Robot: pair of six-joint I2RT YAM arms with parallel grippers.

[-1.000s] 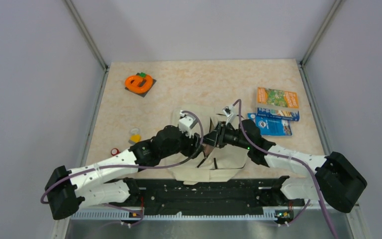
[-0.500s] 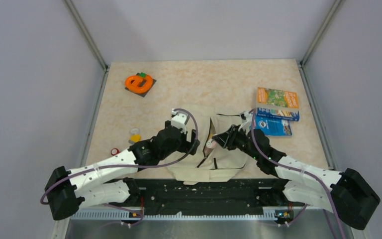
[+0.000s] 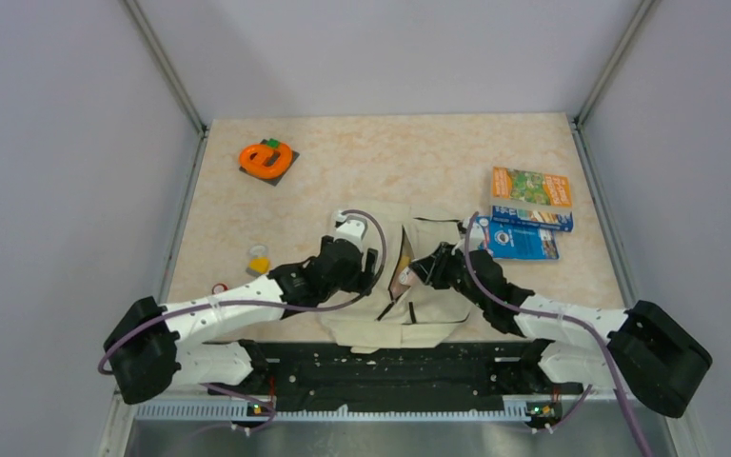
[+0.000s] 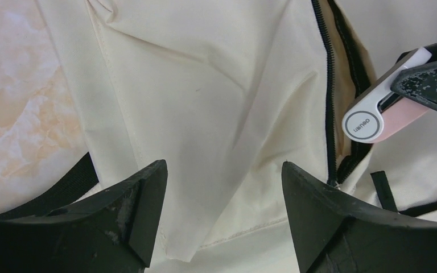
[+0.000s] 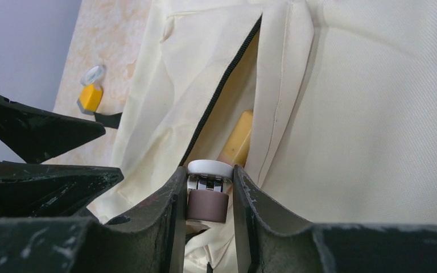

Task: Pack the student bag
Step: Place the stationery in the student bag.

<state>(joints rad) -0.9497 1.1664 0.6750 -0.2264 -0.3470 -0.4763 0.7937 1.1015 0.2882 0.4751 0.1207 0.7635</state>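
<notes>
The cream student bag (image 3: 438, 307) lies flat near the table's front, with its black zipper open down the middle. My right gripper (image 3: 409, 274) is shut on a pink and white stapler-like item (image 5: 207, 196). It holds the item's tip at the zipper opening (image 5: 222, 91). A yellow object (image 5: 238, 139) lies inside the bag. My left gripper (image 4: 223, 168) is open and empty just above the bag's left panel (image 4: 205, 85), beside the zipper. The held item (image 4: 370, 116) shows at its right.
Orange and blue booklets (image 3: 530, 187) (image 3: 523, 240) lie to the right of the bag. An orange object on a dark square (image 3: 266, 158) sits at the far left. A small yellow item (image 3: 259, 257) and a red one (image 3: 219, 288) lie left of the bag.
My right arm has dropped lower and brought the held item down to the zipper opening. My left gripper has drawn back a little to the left, away from the right gripper.
</notes>
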